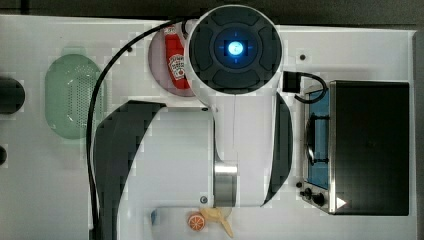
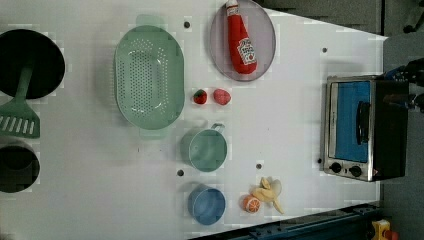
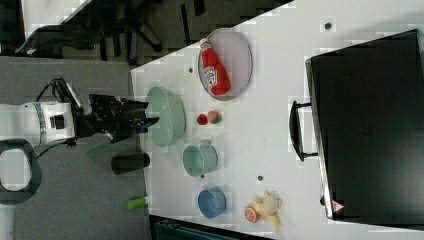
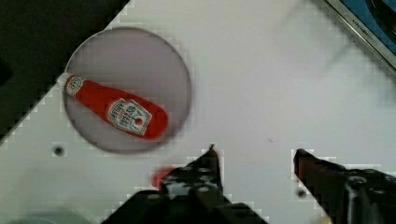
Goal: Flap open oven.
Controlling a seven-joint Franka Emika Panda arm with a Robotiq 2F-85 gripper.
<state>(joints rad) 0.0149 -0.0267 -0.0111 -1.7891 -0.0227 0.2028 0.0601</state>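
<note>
We see the oven (image 2: 362, 129) shut, its handle (image 2: 363, 122) facing the open table (image 2: 290, 125) for reach; our gripper (image 4: 256, 161) hangs released, empty, well apart from it.

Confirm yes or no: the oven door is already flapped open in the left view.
No. The oven door sits flush in its silver frame, its handle against the blue glass.

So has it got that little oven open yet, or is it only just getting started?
Only getting started. Nothing looks done: the oven door is shut, its blue glass flat in the silver frame and its bar handle untouched. In hand: the gripper hangs above the white table near the ketchup plate, jaws apart and empty. Left: reach the handle, grip it and swing the door open.
</note>
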